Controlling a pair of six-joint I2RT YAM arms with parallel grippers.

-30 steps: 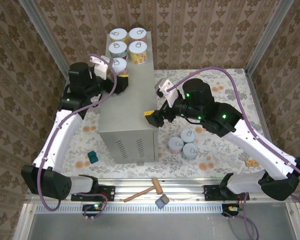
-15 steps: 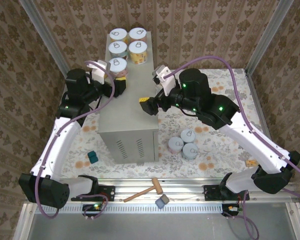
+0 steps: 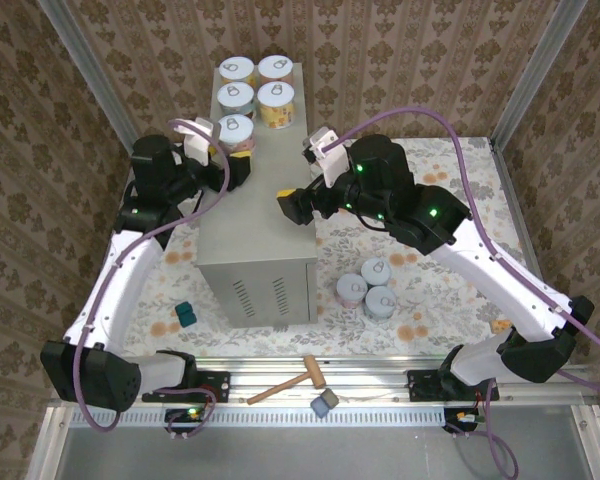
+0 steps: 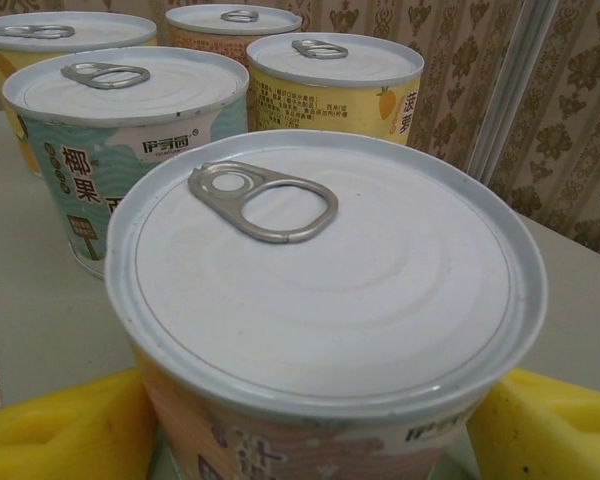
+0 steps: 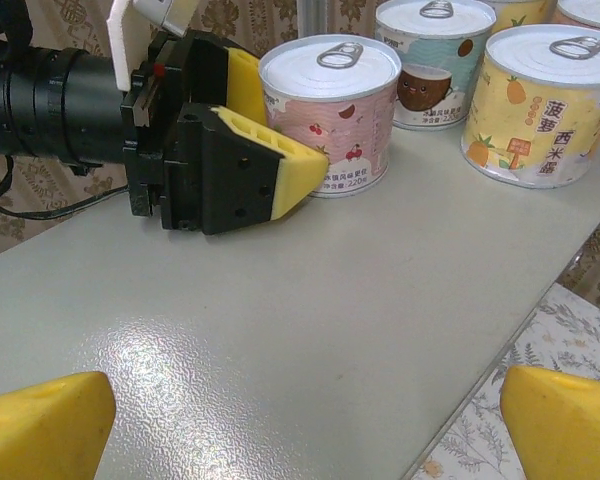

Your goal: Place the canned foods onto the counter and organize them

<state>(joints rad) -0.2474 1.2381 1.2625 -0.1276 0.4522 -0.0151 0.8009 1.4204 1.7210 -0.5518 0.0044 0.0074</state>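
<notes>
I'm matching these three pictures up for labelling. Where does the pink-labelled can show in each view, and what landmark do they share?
Top external: the pink-labelled can sits upper centre, nearest of five on the counter.
Left wrist: the can is large in the centre foreground.
Right wrist: the can stands upper centre.
Shared landmark: the yellow-labelled can, in the row just behind it.
</notes>
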